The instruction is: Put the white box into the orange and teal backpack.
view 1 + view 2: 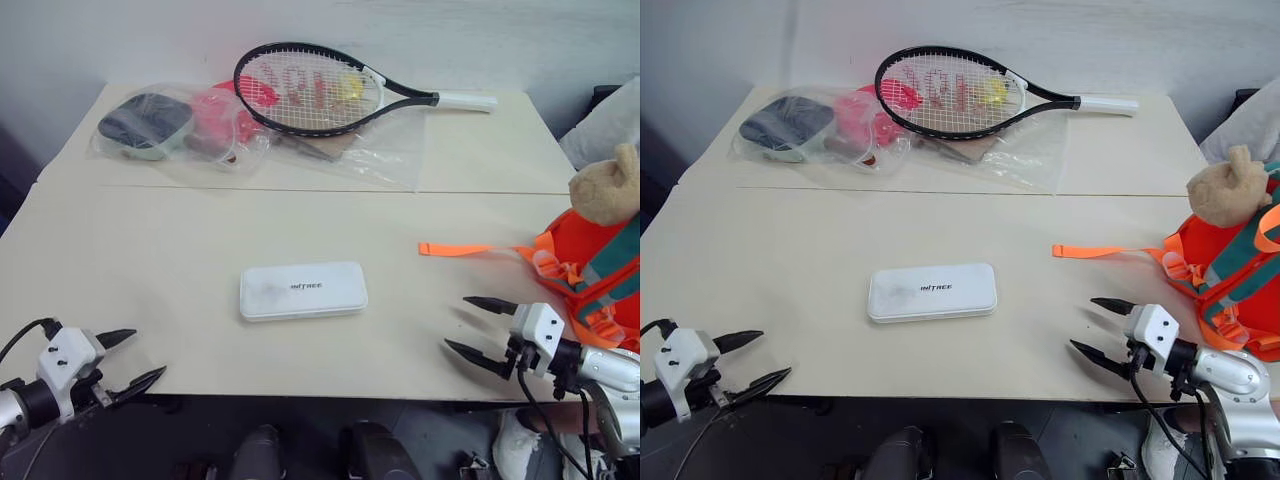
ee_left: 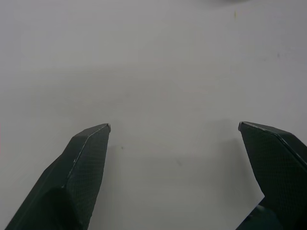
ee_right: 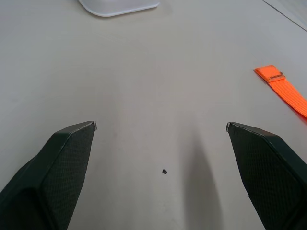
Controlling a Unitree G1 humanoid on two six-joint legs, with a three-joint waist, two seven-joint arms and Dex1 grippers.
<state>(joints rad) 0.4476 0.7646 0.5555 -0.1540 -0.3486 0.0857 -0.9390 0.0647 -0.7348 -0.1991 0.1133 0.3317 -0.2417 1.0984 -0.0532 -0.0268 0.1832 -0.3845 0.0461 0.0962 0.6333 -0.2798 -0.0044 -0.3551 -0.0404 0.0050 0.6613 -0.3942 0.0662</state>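
The white box (image 1: 303,290) lies flat near the middle of the cream table (image 1: 180,250), small grey lettering on its lid; a corner of the white box (image 3: 117,6) also shows in the right wrist view. The orange and teal backpack (image 1: 600,275) slumps at the table's right edge with a tan plush toy (image 1: 610,188) on top and an orange strap (image 1: 465,249) trailing left. My left gripper (image 1: 130,358) is open at the front left corner, well left of the box. My right gripper (image 1: 468,325) is open at the front right, between box and backpack, holding nothing.
A black tennis racket (image 1: 320,92) lies across the far side of the table. Clear plastic bags (image 1: 180,125) with dark and pink items sit at the back left. A white bag (image 1: 610,125) is beyond the table's right edge. A seam (image 1: 300,188) crosses the table.
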